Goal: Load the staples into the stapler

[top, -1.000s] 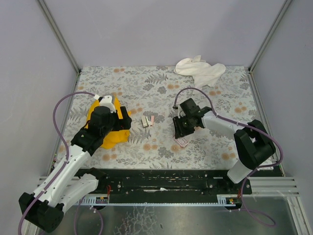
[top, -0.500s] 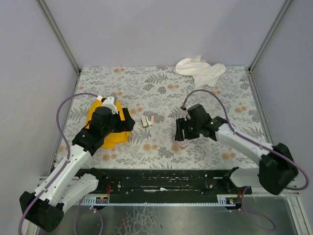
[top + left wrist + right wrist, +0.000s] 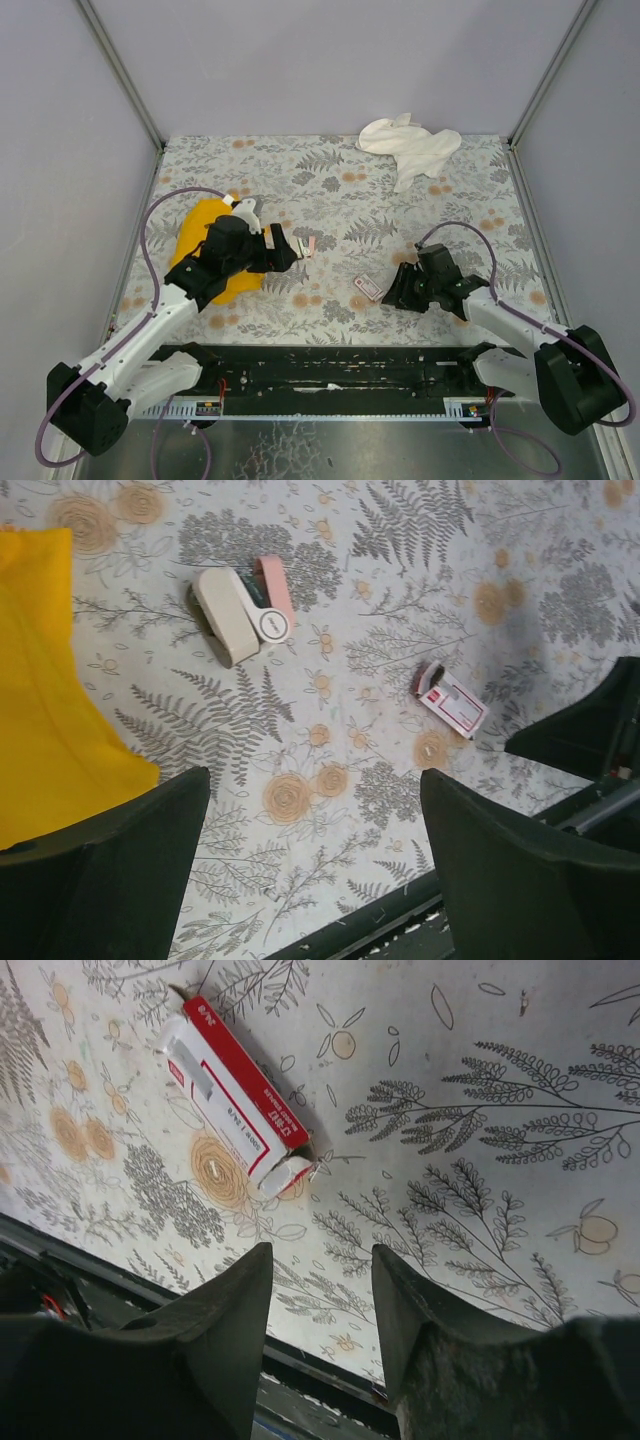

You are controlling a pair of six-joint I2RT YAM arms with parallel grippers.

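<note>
The staples box (image 3: 235, 1100) lies near right gripper (image 3: 320, 1256) (apart).

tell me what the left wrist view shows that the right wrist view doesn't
Only left wrist: the tiny pale beige and pink plastic stapler, a yellow cloth, and the open left gripper. Only right wrist: the half-open right gripper, plus print on the label of the small dark-red cardboard staple box. Both: that box, held by neither gripper, lying on the floral table cover.
</note>
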